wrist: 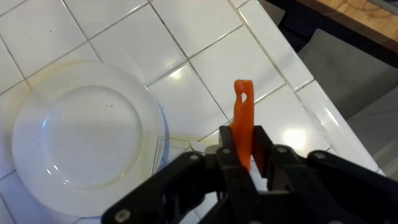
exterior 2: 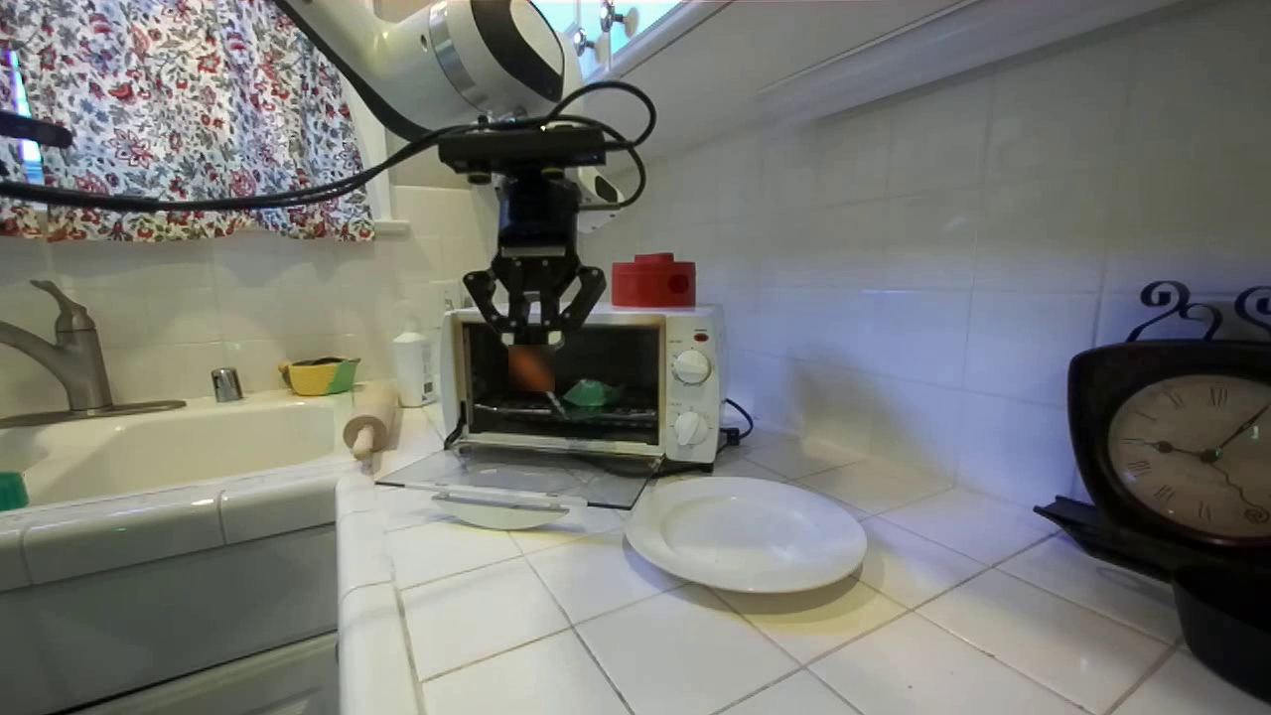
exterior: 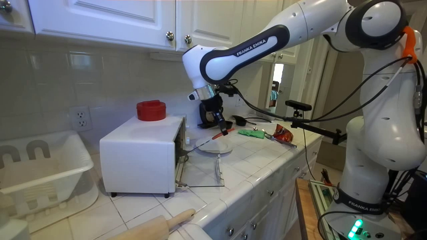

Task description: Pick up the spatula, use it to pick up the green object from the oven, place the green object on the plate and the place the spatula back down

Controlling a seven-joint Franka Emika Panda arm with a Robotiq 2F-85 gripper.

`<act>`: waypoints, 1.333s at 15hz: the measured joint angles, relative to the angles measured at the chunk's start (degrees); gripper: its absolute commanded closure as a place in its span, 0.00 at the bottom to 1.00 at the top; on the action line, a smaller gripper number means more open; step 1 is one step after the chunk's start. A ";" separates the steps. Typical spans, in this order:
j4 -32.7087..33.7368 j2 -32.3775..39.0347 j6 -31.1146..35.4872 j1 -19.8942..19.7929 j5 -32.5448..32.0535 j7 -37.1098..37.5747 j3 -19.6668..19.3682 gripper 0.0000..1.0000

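My gripper (exterior: 224,131) is shut on the orange handle of the spatula (exterior: 204,143), above the counter in front of the oven. The gripper (exterior 2: 536,336) and spatula handle (exterior 2: 531,368) also show in an exterior view. In the wrist view the fingers (wrist: 239,133) pinch the spatula handle (wrist: 244,109). The dark blade end reaches into the white oven (exterior: 136,163), whose door is lowered open. The green object (exterior 2: 591,393) is inside the oven (exterior 2: 692,367), close to the blade; I cannot tell if it rests on it. The plate (exterior 2: 740,536) (wrist: 90,137) is bare on the counter.
The lowered glass oven door (exterior 2: 536,485) lies in front of the oven. A red container (exterior: 151,110) sits on top. A dish rack (exterior: 43,173) and rolling pin (exterior: 150,230) are nearby. A green cloth (exterior: 251,133), red bag (exterior: 283,133) and clock (exterior 2: 1192,447) stand farther along.
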 measured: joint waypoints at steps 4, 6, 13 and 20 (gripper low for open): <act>2.48 2.19 -0.01 0.06 0.29 0.03 0.48 0.95; 3.46 2.86 -0.21 0.09 0.29 0.05 0.72 0.95; 4.07 3.22 -0.58 0.11 0.29 0.59 0.77 0.95; 4.15 3.37 -0.33 0.17 1.50 3.16 0.97 0.95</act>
